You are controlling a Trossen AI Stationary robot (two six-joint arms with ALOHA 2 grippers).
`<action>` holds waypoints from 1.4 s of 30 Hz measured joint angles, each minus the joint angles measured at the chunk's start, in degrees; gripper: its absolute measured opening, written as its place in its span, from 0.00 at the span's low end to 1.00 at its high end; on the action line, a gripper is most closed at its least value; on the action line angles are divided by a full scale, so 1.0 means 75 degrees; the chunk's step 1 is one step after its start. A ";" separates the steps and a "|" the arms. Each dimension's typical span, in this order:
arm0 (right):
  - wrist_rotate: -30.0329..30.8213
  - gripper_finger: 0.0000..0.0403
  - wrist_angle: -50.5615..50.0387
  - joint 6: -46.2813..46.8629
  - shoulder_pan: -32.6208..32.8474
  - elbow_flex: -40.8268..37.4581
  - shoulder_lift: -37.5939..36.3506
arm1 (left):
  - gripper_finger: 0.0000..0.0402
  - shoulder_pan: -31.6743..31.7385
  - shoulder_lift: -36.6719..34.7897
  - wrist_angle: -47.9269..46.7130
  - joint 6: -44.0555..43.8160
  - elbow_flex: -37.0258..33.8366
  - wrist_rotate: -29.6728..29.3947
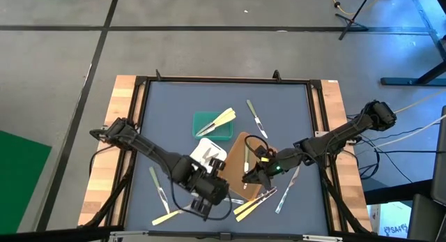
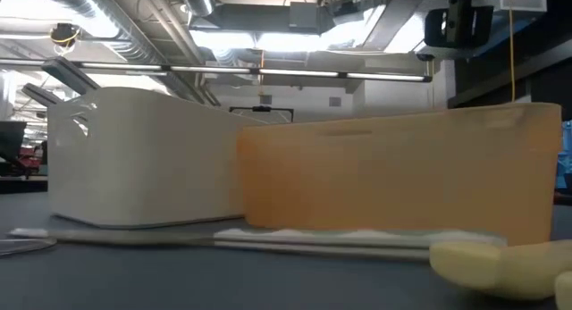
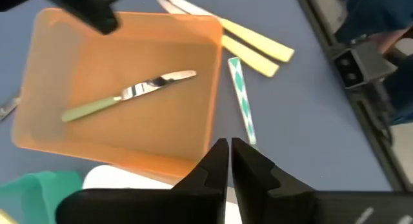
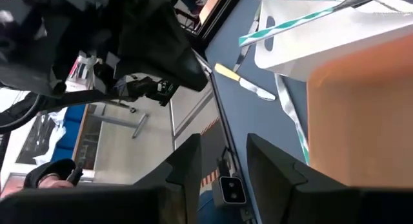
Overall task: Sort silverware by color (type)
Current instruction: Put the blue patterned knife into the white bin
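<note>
Slate-blue mat: covers the counter [image 1: 167, 102], framed by black rails, with bare wood strips outside them on both sides.
Room: grey concrete floor with dark seams in the high view; low view shows ceiling ducts, pipes and strip lights behind the trays.
Trays: green tray [image 1: 211, 123], white tray [image 1: 206, 150] and brown tray [image 1: 239, 162] clustered mid-counter, near each other.
Silverware in trays: two cream pieces [image 1: 221, 119] lie across the green tray's rim; one olive-handled knife [image 3: 129, 95] lies inside the brown tray; green-and-white patterned pieces [image 1: 210, 153] on the white tray.
Silverware loose: one knife [image 1: 255, 118] behind the brown tray; two pieces [image 1: 157, 184] on the left part of the mat; cream pieces [image 1: 245, 208] and green-and-white patterned pieces [image 1: 287, 188] near the front edge.
Other: a green-and-white patterned piece of silverware lies just beside the brown tray's wall.
Left hand [image 3: 229, 161]: clenched, fingers together with nothing between them, above the near wall of the brown tray.
Right hand [image 4: 222, 161]: fingers partly apart; I see nothing gripped between them, over the brown tray's front-right side.
Open room: rear and far-left mat are bare; the front strip is cluttered and both arms crowd the centre.
Writing: none readable.
</note>
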 joint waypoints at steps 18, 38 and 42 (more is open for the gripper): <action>0.0059 0.27 -0.0078 -0.0593 0.0000 0.0000 0.0000 | 0.00 0.0312 0.0000 0.0021 -0.0645 0.0000 0.0354; -0.0477 0.27 -0.0684 -0.1873 0.0000 0.0000 0.0003 | 0.25 -0.0088 -0.0003 0.2192 -0.3421 -0.1698 0.0705; -0.0675 0.27 -0.0687 -0.2190 -0.0003 0.0000 0.0003 | 0.25 -0.0180 0.0000 0.3293 -0.3423 -0.2284 0.0678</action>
